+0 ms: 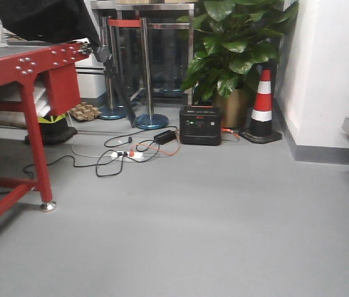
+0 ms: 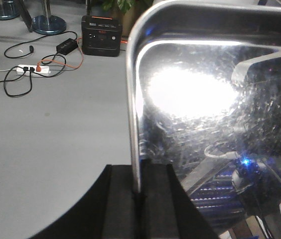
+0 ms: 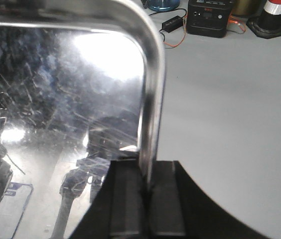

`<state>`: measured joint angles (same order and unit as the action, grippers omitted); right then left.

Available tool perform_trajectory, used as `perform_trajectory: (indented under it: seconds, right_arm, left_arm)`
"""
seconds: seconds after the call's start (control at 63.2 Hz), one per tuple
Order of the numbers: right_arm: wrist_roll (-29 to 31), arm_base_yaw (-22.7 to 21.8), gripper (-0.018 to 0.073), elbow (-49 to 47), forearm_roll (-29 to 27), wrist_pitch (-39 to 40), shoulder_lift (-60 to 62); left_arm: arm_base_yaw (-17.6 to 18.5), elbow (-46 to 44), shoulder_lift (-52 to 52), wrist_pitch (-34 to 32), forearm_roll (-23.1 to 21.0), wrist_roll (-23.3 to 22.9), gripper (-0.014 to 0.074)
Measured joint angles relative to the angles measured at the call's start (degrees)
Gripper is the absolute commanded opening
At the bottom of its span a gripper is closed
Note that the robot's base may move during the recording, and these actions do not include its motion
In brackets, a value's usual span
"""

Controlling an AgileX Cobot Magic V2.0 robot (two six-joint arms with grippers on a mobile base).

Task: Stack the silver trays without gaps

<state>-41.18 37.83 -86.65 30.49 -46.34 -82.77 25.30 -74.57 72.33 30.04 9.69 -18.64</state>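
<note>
The left gripper point(image 2: 137, 186) is clenched on the left rim of the silver tray point(image 2: 215, 99), which spreads to its right. The right gripper point(image 3: 147, 186) clamps the tray's right rim. Outside both lies grey floor point(image 2: 56, 129), then a white power strip point(image 2: 30, 69) with looped cables, a black power station point(image 2: 100, 42) and a traffic cone point(image 3: 275, 15).

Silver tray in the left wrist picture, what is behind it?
Beside the silver tray, clamped at its rim by the left end effector, grey floor shows, with a black power box and a white power strip. Whatever lies straight behind the tray is covered.
</note>
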Motion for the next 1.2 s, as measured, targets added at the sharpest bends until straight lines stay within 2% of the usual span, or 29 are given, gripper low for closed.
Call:
perform_trajectory:
  seconds: [1.202]
  right_arm:
    - [0.0, -0.11, -0.0078, 0.0, 0.1, 1.12, 0.0]
  left_arm:
    - [0.0, 0.0, 0.0, 0.0, 0.23, 0.0, -0.0017]
